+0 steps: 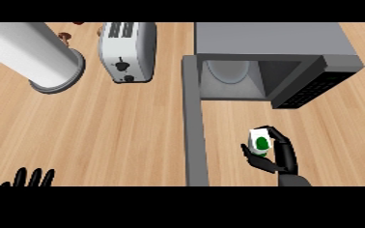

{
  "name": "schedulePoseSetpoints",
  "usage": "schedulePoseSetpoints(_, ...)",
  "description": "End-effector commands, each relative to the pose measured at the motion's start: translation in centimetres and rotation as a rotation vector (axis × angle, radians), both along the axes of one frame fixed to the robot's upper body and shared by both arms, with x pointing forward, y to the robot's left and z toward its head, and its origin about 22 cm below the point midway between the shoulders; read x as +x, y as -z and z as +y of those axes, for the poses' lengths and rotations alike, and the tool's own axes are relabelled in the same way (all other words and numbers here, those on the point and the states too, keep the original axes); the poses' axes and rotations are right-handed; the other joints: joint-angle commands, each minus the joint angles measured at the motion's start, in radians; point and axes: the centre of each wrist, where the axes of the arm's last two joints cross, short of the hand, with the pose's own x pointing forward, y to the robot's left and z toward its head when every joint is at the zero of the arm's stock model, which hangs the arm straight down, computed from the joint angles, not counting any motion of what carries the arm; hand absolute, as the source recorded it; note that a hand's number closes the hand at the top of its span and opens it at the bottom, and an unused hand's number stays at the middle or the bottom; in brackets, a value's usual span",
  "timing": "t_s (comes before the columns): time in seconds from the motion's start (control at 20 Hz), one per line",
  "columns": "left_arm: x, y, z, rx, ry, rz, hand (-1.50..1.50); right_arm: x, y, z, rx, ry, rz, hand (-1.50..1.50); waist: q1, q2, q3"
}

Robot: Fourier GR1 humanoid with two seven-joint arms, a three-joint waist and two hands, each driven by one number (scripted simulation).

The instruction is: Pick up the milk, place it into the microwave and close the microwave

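Spreading across the whole view is a pale wooden bench (114, 135), its grain running roughly top to bottom. On its upper right part stands a grey microwave (274, 38), the largest thing here, with its cavity facing the lower edge of the view and a round glass plate (228, 70) lying on the cavity floor. Its door (194, 125) is swung fully open and shows edge-on as a long grey bar running down from the cavity's left corner almost to the lower edge, while the dark control panel (314, 89) sits at the cavity's right side. At the upper left stands a tall white cylinder on a grey round base (39, 55), leaning in the view toward the top left corner. Between that cylinder and the microwave sits a white toaster (128, 50) with two slots on top and dark knobs on its near face. Just right of the open door, in front of the cavity and outside it, the right hand (281, 154) holds a small white milk carton (259, 143) with a green round mark, its fingers and thumb curled round the carton's sides. At the lower left corner the left hand (28, 178) rests with straight, relaxed fingers pointing up, holding nothing.
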Motion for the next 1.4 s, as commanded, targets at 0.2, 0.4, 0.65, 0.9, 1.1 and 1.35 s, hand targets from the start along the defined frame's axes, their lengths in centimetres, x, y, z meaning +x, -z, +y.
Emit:
schedulePoseSetpoints(0.2,0.7,-1.1,-0.5,0.002,0.010,0.001,-1.50,4.8,-1.7,1.0,-0.007,0.154,-0.087,1.50,0.008,0.007,0.005)
schedulePoseSetpoints(0.4,0.8,-0.9,1.1,-0.009,0.028,-0.019,-1.50,7.8,-3.5,1.9,0.024,0.161,-0.154,1.50,0.021,0.012,0.005)
schedulePoseSetpoints(0.65,0.3,-1.8,-0.2,-0.015,0.030,-0.015,-1.50,7.7,-3.6,0.8,0.079,0.144,-0.180,1.50,0.009,0.006,0.004)
schedulePoseSetpoints(0.9,-0.3,0.1,0.8,-0.020,0.024,0.003,-1.50,7.3,-3.3,3.3,0.075,0.123,-0.207,1.50,0.000,0.001,0.002)
schedulePoseSetpoints(1.1,-0.5,-0.8,1.5,-0.007,0.003,0.007,-1.50,5.8,-3.7,1.5,0.077,0.101,-0.215,1.50,-0.017,-0.005,0.001)
schedulePoseSetpoints(1.35,-1.5,0.2,1.1,-0.017,0.028,0.022,-1.50,3.5,-5.3,2.3,0.081,0.082,-0.219,1.50,-0.030,-0.011,0.000)
